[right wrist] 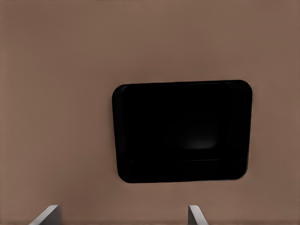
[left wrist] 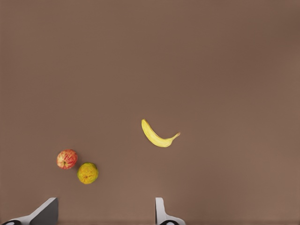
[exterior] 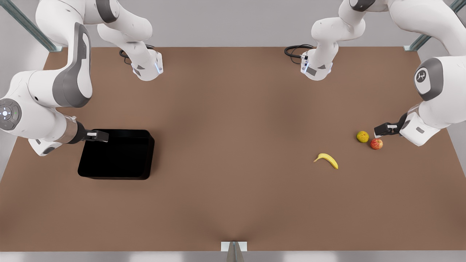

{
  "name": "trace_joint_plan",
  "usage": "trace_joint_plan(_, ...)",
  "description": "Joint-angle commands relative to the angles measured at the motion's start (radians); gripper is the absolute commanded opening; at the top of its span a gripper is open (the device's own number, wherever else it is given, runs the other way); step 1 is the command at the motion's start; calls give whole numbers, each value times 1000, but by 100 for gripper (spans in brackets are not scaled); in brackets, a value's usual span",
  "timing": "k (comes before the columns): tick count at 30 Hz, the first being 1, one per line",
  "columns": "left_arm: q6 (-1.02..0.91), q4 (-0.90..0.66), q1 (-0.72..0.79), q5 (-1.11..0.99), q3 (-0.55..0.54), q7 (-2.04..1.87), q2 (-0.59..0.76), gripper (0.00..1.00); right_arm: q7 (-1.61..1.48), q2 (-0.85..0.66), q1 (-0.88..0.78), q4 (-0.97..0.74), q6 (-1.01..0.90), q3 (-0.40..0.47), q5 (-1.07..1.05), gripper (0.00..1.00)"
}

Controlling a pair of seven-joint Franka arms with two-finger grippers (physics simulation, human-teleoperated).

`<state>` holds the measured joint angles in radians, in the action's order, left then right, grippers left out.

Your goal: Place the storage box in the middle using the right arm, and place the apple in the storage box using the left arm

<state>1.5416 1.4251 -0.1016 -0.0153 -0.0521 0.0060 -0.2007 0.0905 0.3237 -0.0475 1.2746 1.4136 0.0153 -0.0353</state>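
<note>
The table (exterior: 233, 182) is brown. The box (exterior: 116, 154) sits at the front view's left, the right gripper (exterior: 100, 135) over its rim, jaws wide, empty. The left gripper (exterior: 382, 130), likewise spread and empty, hangs near the apple (exterior: 376, 144), beside a green fruit (exterior: 362, 137); a banana (exterior: 326, 160) lies nearby.

You have a yellow banana (exterior: 326, 160) lying on the brown surface (exterior: 233, 145) (curved, well apart from the rest) and a yellow-green round fruit (exterior: 362, 136) nearer the front view's right edge.
</note>
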Motion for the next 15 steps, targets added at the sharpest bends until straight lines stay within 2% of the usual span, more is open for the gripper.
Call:
trace_joint_plan(1,0,0,-1,0,0,0,0,100,0,2,0,0,1,0,0,100)
trace_joint_plan(3,-3,-12,-23,0,0,2,-32,100,-2,2,0,0,-1,2,3,100)
trace_joint_plan(4,-40,-11,-84,0,-5,2,-74,100,-11,-5,5,2,-1,9,9,100)
trace_joint_plan(6,15,3,-187,5,-6,77,-151,100,-109,-5,55,5,-2,28,11,100)
trace_joint_plan(8,193,136,-201,3,-5,91,-137,100,-184,2,67,12,8,100,15,100)
trace_joint_plan(10,457,402,-196,1,-5,91,-49,100,-256,26,110,19,24,101,55,100)
trace_joint_plan(11,508,455,-194,1,-5,91,-37,100,-279,26,139,43,51,101,54,100)
trace_joint_plan(13,563,553,-208,0,-5,91,-32,100,-319,-31,184,264,258,103,55,100)
trace_joint_plan(15,615,641,-220,0,-5,91,-6,100,-333,-34,206,399,432,103,55,100)
